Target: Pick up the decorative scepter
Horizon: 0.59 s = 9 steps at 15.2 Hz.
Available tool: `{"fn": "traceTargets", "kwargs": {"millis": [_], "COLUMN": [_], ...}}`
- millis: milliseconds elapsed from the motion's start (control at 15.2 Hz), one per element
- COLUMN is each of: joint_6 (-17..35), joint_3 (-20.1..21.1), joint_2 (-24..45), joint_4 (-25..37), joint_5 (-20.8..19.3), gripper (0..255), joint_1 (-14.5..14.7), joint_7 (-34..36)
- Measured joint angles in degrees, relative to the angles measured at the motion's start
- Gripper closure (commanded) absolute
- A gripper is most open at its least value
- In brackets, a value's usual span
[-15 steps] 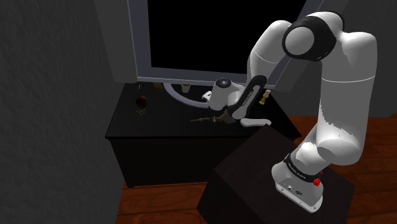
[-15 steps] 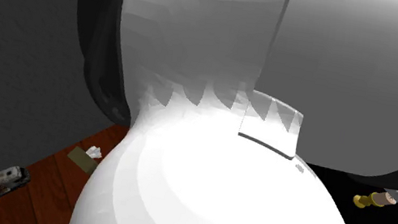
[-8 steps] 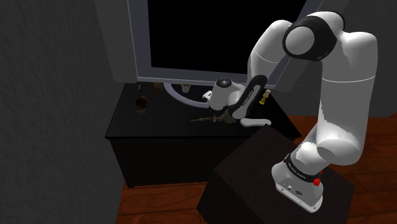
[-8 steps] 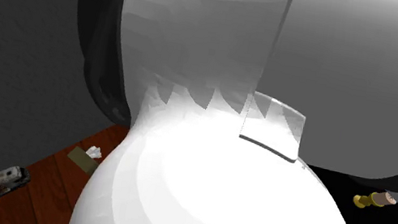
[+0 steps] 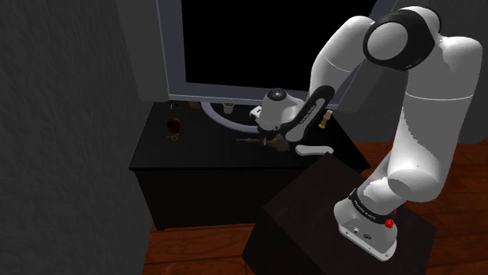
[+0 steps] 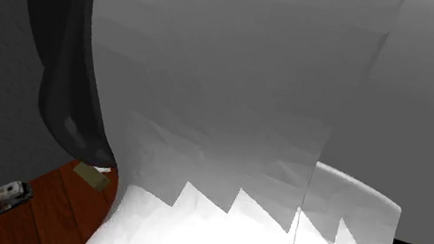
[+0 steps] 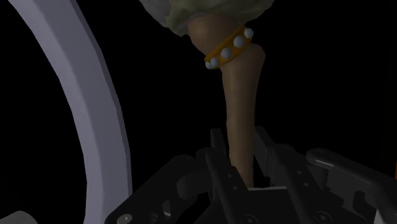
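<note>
Wrist view: we see the gripper (image 7: 240, 153) clamped on the scepter (image 7: 243, 102) at its tan shaft (a gold beaded band lies beyond the fingers). Shoulder view: the scepter projects over the black counter (image 5: 195, 148).

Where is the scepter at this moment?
Wrist view: the scepter is clasped in the tool. Shoulder view: it is over the black cabinet, beside a pale curved tube.

The scepter (image 7: 240, 102) has a tan shaft ringed by a gold band studded with pale beads. The claw (image 7: 240, 147) is black, the table (image 5: 195, 152) black too, the arm (image 5: 422, 117) white, the floor (image 5: 188, 250) reddish-brown planks.
</note>
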Motion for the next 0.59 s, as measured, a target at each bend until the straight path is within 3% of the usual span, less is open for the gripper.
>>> {"fn": "traceTargets", "kwargs": {"millis": [594], "joint_6": [-5.43], "joint_3": [4.44], "joint_2": [-7.58], "joint_4": [-2.24], "joint_5": [5.74], "gripper": [255], "joint_1": [-3.46], "joint_7": [-6.3]}}
